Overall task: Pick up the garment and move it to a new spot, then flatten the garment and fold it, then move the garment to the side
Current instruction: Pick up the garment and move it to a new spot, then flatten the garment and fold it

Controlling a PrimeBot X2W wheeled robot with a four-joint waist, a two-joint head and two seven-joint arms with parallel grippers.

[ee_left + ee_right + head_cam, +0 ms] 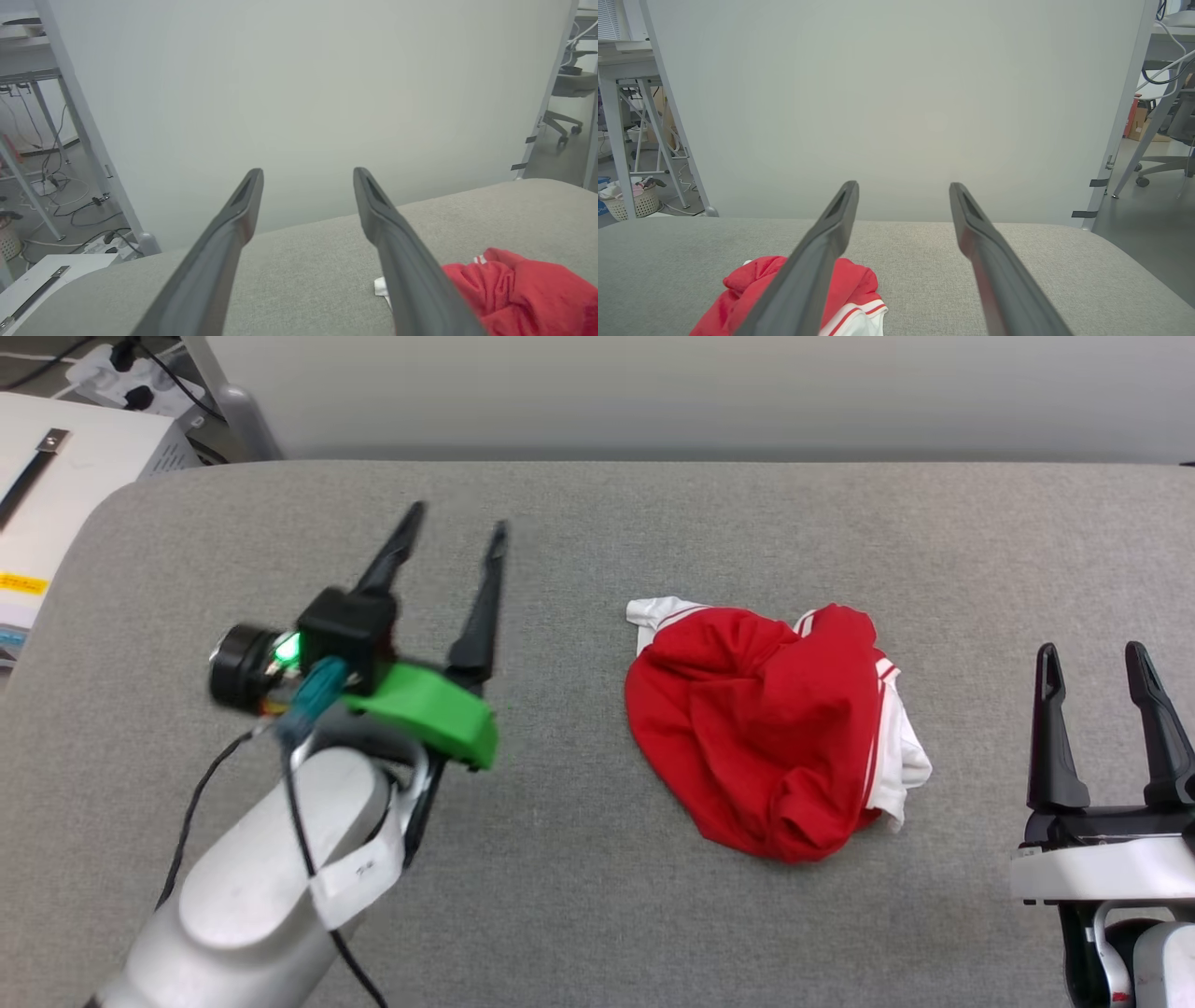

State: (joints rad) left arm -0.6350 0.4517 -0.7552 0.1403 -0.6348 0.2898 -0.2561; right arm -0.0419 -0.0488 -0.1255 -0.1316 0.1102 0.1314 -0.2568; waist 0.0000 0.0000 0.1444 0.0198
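From my head, the shirt lies crumpled in a heap on the grey table, white sleeves poking out at its edges. My left gripper hangs well left of the shirt, fingers spread and empty. My right gripper sits near its right side, also spread wide, so I reckon either can go in to flatten it.

Along my left wrist, the shirt lies low on that view's right.

Along my right wrist, the shirt lies partly behind one finger, untouched.

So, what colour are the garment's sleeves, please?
The sleeves are white with red stripes; head view shows it best.
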